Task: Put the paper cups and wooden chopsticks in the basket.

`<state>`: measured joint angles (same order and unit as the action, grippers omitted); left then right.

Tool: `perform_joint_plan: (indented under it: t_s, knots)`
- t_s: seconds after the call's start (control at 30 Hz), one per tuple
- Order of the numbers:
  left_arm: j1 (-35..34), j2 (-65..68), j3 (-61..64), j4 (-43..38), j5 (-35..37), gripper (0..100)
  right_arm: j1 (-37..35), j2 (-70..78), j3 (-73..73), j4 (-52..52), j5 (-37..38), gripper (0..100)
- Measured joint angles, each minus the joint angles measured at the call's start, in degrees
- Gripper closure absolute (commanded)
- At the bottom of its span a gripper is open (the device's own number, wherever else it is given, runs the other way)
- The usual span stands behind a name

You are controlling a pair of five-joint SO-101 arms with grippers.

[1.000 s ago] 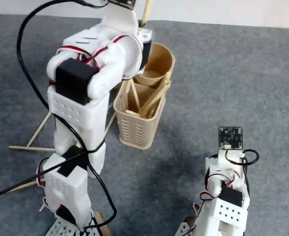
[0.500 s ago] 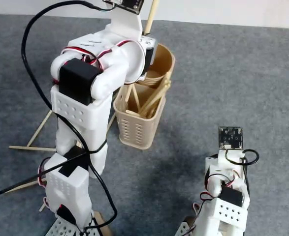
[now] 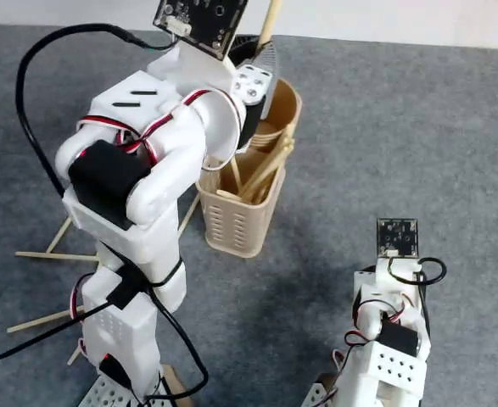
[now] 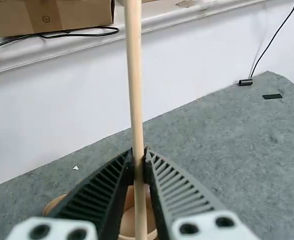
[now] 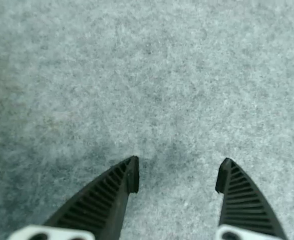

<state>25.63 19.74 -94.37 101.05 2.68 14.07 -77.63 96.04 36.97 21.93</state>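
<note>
My left gripper [image 4: 139, 159] is shut on a wooden chopstick [image 4: 133, 75] that stands nearly upright, and paper cups [image 4: 128, 223] show below between the fingers. From above, the left gripper [image 3: 261, 68] hangs over the back of the beige basket [image 3: 236, 222], with the held chopstick [image 3: 271, 19] poking up past it. Stacked paper cups [image 3: 276, 119] and several chopsticks [image 3: 265, 170] sit in the basket. More chopsticks [image 3: 49, 254] lie on the carpet to the left. My right gripper [image 5: 178, 175] is open over bare carpet.
The left arm [image 3: 138, 195] towers beside the basket and hides part of its near left rim. The right arm [image 3: 391, 335] sits folded at the front right. Grey carpet [image 3: 401, 144] stretches to the right of the basket. A white wall [image 4: 61, 100] rises behind.
The left arm has swung up and leaned back, lifting its wrist higher over the basket with the chopstick still held. The right arm has not moved.
</note>
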Motion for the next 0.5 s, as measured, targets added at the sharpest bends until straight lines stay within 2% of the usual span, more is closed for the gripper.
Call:
perform_joint_plan:
  t_s: [0.27,0.4,0.5]
  knots:
    - [2.5,-11.5,-0.1,0.0,-4.0,96,0.0,0.0,0.0,0.0,0.0,73.8]
    - [2.2,-16.0,0.2,0.0,-4.0,96,0.0,0.0,0.0,0.0,0.0,73.8]
    - [2.3,-19.2,5.5,0.0,-2.1,96,0.0,0.0,0.0,0.0,0.0,73.8]
